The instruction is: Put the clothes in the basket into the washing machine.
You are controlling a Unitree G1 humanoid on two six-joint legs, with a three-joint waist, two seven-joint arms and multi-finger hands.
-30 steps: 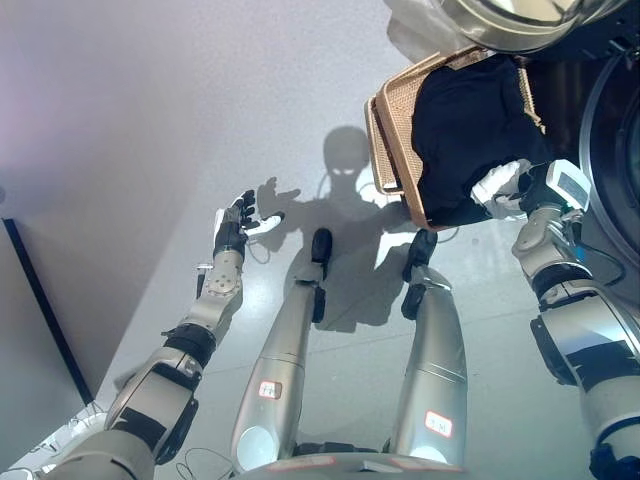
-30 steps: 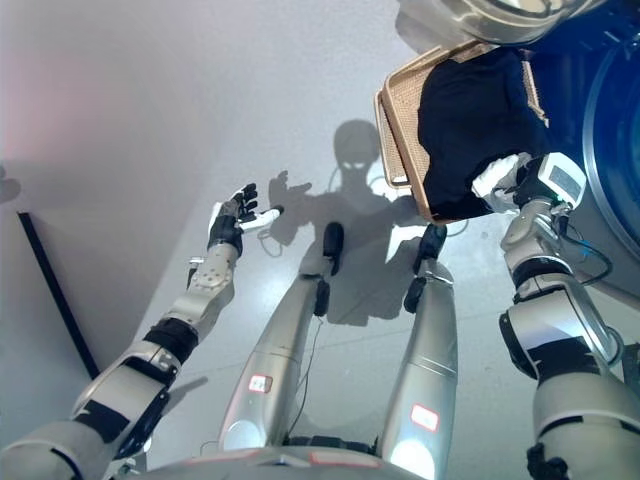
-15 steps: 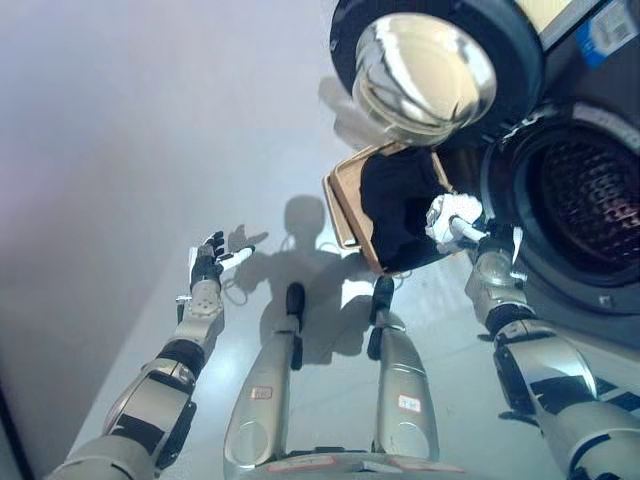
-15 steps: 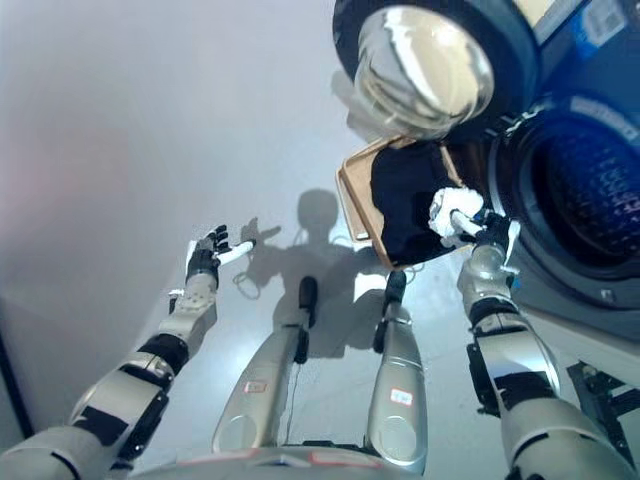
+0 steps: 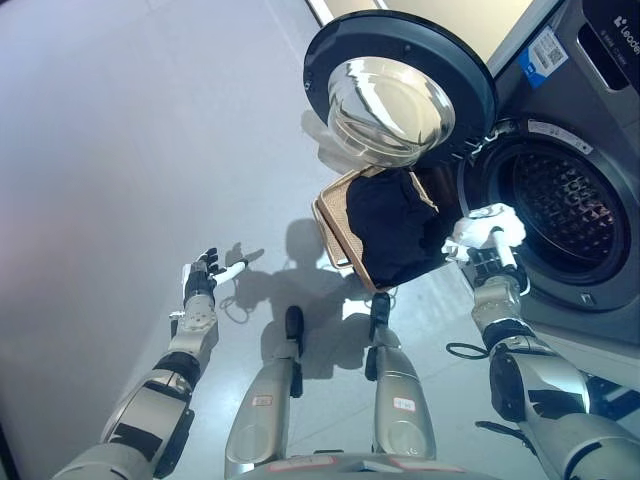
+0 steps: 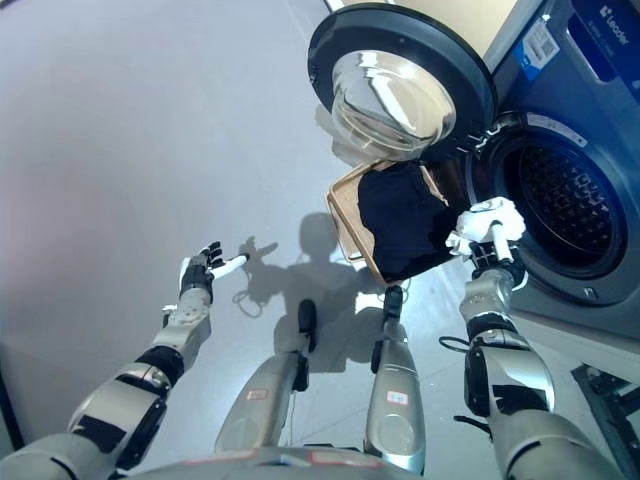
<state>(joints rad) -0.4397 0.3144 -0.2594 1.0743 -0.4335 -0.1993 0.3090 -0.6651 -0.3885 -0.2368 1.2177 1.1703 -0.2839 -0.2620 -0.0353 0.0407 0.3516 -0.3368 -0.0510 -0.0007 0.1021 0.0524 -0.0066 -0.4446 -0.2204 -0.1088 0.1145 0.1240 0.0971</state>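
I have the washing machine [image 5: 575, 190] at my right, its round door [image 5: 400, 85] swung wide open toward the left and the perforated drum [image 5: 560, 205] showing inside. There is a blue-and-white sticker [image 5: 545, 50] near the top of the cabinet and white lettering on the dark panel at the upper corner (I leave the print unread).

The tan wicker basket [image 5: 335, 225] sits on the grey floor [image 5: 120, 150] just below the door, beside the drum mouth, with dark clothes [image 5: 395, 225] heaped in it and spilling over its near edge.

My right hand [image 5: 487, 230] is raised at the rim of the drum opening, fingers [image 5: 497, 212] curled, holding a white cloth, clear of the dark clothes.

My left hand [image 5: 205, 275] hangs well apart over the floor, fingers spread, holding nothing.
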